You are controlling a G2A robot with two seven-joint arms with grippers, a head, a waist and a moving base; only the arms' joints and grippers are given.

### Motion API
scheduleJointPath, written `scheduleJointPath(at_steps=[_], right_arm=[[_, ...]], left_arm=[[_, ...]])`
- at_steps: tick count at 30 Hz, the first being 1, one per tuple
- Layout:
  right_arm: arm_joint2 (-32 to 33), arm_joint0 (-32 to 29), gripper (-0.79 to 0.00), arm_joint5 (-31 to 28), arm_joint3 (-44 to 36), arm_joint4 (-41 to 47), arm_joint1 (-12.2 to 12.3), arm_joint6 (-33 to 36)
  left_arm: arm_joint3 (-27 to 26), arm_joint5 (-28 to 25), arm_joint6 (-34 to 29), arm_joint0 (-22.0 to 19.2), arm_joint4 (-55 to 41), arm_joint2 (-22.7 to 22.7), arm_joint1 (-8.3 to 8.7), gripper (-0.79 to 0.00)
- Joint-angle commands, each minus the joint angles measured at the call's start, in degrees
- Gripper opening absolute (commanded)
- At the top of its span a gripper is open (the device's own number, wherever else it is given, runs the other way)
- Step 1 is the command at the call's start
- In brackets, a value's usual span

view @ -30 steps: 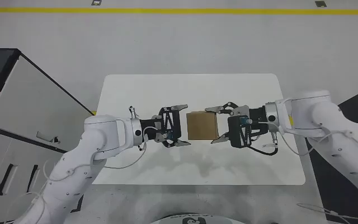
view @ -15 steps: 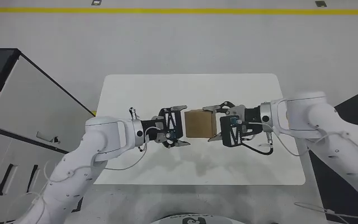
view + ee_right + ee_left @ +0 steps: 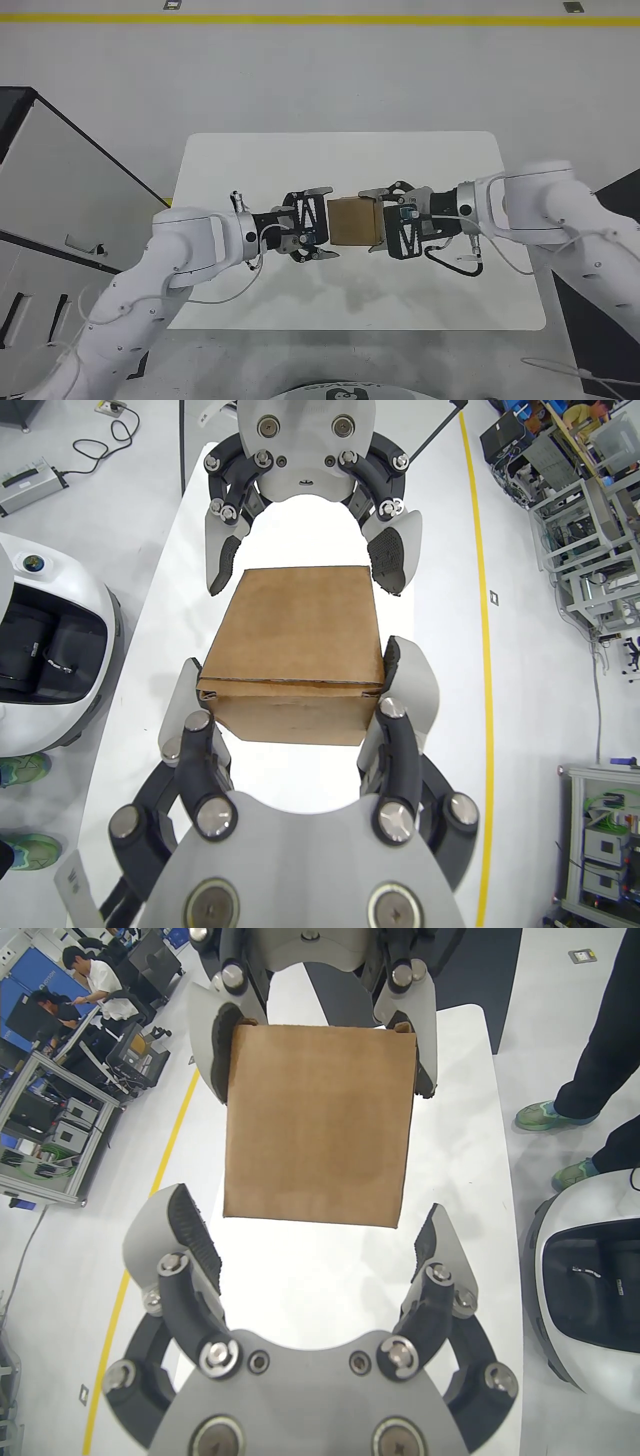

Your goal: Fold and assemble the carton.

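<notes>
White tabletop [image 3: 440, 160], seen from above, with the brown corrugated-cardboard carton [image 3: 352, 221] held above its middle, squared up into a box between my two arms. Its end facing the right arm shows folded flaps [image 3: 290, 689] meeting along a ragged seam that is not fully flush.

Change over the last second: the right gripper [image 3: 367, 221] has carried the carton a little toward the left gripper, its fingers straddling that flap end. Its jaws are closed on the carton, one on each side wall. The left gripper [image 3: 332, 222] has stayed in place. Its jaws are open, with the tips just short of the opposite end and not touching it.

I judge that the carton is now bracketed from both ends, ready for the left gripper to take it from the right.

Markings: I find no legible print or label on the carton's visible faces.
</notes>
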Motion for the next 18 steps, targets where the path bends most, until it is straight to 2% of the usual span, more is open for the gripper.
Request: scheduleJointPath(at_steps=[1, 18], right_arm=[[-0.19, -0.51, -0.785, 0.77, -0.42, -0.58, -0.11, -0.31], [-2.37, 0.05, -0.785, 3.62, -0.98, -1.31, -1.82, 3.2]], left_arm=[[-0.14, 0.69, 0.6, 0.3, 0.59, 0.26, -0.03, 0.0], [0.07, 1.27, -0.09, -0.53, 1.22, 2.19, -0.1, 0.0]])
